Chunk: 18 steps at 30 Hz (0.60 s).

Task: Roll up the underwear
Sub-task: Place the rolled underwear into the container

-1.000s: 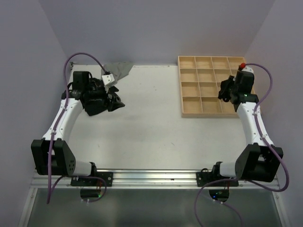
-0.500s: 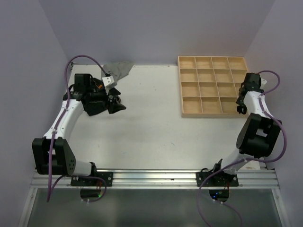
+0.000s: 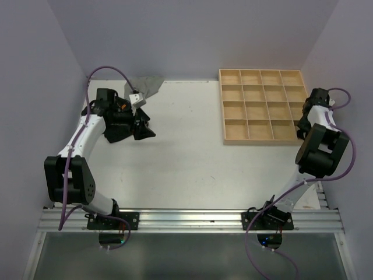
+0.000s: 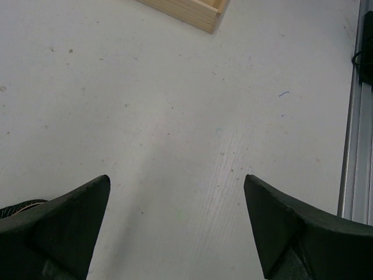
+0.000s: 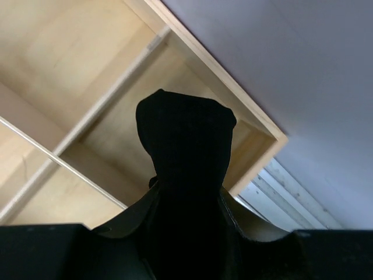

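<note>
A white table (image 3: 186, 163) stands boxed in by pale lavender walls, with a wooden grid tray (image 3: 260, 70) at its far right corner.

The rolled black underwear (image 5: 185, 151) is a tight, dark bundle with a rounded top. It is plain black all over, and no waistband shows. It sticks out from between the fingers of the right gripper (image 5: 186, 217), which is clamped on it. The roll hangs over the corner compartment of the tray, with the tray's outer rim and the wall just beyond. A second piece, the grey underwear (image 3: 145, 86), lies crumpled and unrolled at the back left corner of the table, against the wall.

The left gripper (image 4: 176, 181) hovers over bare table near that grey piece. Its jaws are spread wide and nothing is between them.

The overhead view shows only a bit of the black roll. The folded right arm (image 3: 317, 146) covers that edge of the tray. In the right wrist view the roll hides most of the fingers holding it, and its black surface shows no folds or seams. I cannot tell whether its lower end touches the compartment floor. The near side of the grey underwear is cut off by the left arm's wrist and purple cable (image 3: 108, 70). A thin tan sliver (image 4: 17, 205) shows behind the left finger in the left wrist view, and too little of it appears to say what it is.
</note>
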{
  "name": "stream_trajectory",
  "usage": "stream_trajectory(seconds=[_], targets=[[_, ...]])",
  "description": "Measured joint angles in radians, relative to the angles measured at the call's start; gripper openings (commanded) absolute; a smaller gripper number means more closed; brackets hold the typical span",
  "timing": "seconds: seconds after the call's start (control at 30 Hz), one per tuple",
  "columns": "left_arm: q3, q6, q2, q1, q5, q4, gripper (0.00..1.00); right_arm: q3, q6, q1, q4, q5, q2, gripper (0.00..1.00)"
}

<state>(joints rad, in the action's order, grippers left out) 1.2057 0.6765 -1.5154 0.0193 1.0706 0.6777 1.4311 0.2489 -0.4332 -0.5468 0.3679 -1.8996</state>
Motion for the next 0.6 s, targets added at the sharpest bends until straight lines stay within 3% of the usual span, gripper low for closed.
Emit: stream_trajectory(seconds=[0.6], targets=[[0.029, 0.019, -0.021, 0.000, -0.027, 0.052, 1.00, 0.063, -0.018, -0.017, 0.026, -0.106, -0.142, 0.00]])
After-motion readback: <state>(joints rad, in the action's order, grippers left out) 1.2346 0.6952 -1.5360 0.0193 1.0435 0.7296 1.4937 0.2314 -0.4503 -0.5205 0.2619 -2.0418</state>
